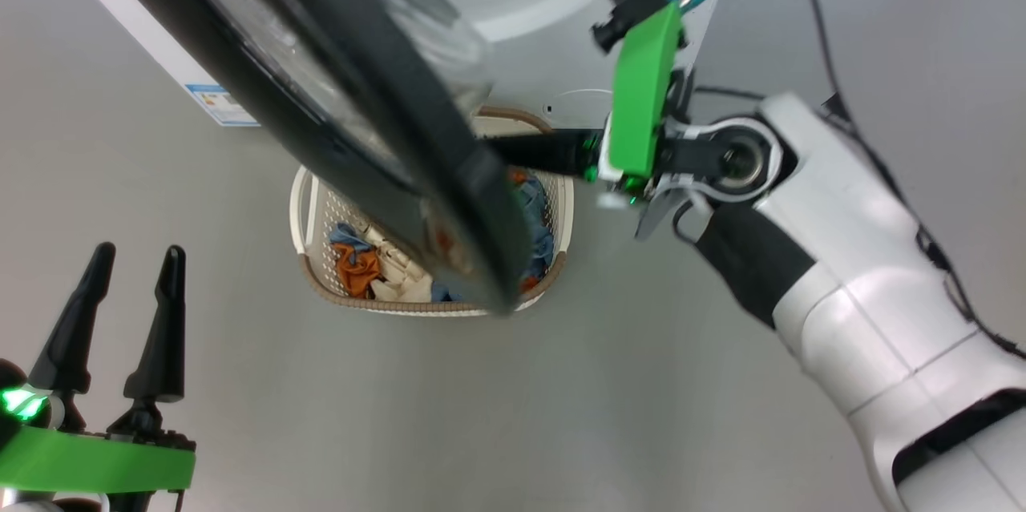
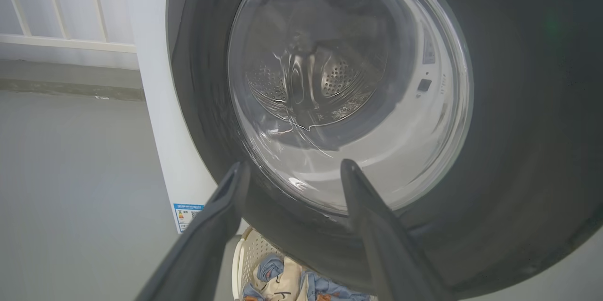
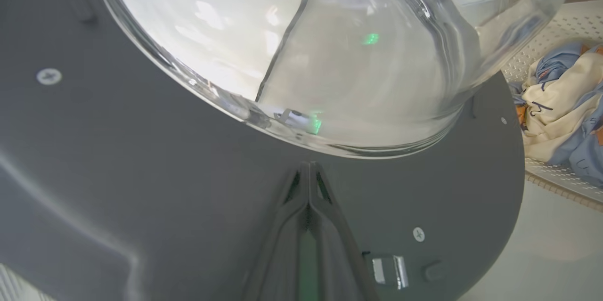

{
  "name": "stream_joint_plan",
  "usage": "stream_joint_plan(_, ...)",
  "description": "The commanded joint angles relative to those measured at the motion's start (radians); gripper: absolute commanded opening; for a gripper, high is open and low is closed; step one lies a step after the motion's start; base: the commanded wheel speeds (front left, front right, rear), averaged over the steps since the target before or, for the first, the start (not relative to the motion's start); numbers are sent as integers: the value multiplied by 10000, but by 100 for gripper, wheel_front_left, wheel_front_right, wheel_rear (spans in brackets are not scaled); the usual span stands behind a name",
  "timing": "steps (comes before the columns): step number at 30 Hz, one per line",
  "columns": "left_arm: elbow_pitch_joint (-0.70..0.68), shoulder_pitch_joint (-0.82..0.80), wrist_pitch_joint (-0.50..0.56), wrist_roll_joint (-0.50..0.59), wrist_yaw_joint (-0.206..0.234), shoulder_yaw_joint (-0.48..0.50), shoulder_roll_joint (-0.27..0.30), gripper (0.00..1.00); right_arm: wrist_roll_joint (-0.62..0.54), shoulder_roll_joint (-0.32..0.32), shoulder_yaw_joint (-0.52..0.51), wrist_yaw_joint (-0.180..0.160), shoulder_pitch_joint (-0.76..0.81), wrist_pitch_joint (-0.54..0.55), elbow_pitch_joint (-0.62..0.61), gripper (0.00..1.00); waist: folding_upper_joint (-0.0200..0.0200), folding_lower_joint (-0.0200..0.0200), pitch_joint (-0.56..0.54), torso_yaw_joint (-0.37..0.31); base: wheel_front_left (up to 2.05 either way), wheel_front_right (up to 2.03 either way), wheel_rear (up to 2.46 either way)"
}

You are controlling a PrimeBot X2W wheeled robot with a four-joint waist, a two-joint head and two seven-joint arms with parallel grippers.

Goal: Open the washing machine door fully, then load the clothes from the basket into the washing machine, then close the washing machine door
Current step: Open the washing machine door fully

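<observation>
The washing machine door point(image 1: 473, 199) stands partly swung out from the white washing machine point(image 1: 545, 39), and its black rim crosses the head view diagonally. Under it on the floor sits the cream basket point(image 1: 321, 288) holding the clothes point(image 1: 357, 260), among them blue, cream and orange-brown pieces. My right gripper point(image 1: 493, 150) reaches in from the right. In the right wrist view the right gripper point(image 3: 308, 166) is shut and empty, tips against the door's grey inner face point(image 3: 141, 150) just below the glass bowl point(image 3: 330, 56). My left gripper point(image 1: 132, 264) is open at the lower left, away from the door.
Grey floor point(image 1: 561, 384) lies all around the basket. A blue label point(image 1: 216, 103) marks the washer's side. The door's metal latch point(image 3: 388, 270) shows beside my right fingers. Beyond the left gripper point(image 2: 292, 171), a white railing point(image 2: 56, 42) lines the wall left of the washer.
</observation>
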Motion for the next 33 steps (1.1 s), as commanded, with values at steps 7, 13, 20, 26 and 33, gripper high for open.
stream_joint_plan(7, -100, -46, -63, 181, -25, 476, 224, 100, 754, 366, 1256, 31, 1007, -172, -1635, 0, -1, -1, -245, 106, 0, 0, 0)
stream_joint_plan(13, -56, -78, -63, 178, -25, 547, 157, 100, 1353, 318, 2012, 31, 1287, -612, -2380, 0, -1, -1, -336, 203, 0, 0, 0)
stream_joint_plan(20, 32, -73, -63, 186, -25, 614, 148, 100, 2277, 95, 3065, 31, 1232, -1294, -2955, 0, -1, -1, -411, 222, 0, 0, 0)
stream_joint_plan(26, 89, -48, -63, 193, -25, 649, 101, 100, 3123, -144, 3984, 31, 1063, -1951, -3506, 0, -1, -1, -481, 189, 0, 0, 0)
stream_joint_plan(33, 128, 21, -63, 236, -25, 799, 19, 100, 4537, -916, 5361, 31, 602, -3140, -4499, 0, -1, -1, -655, 87, 0, 0, 0)
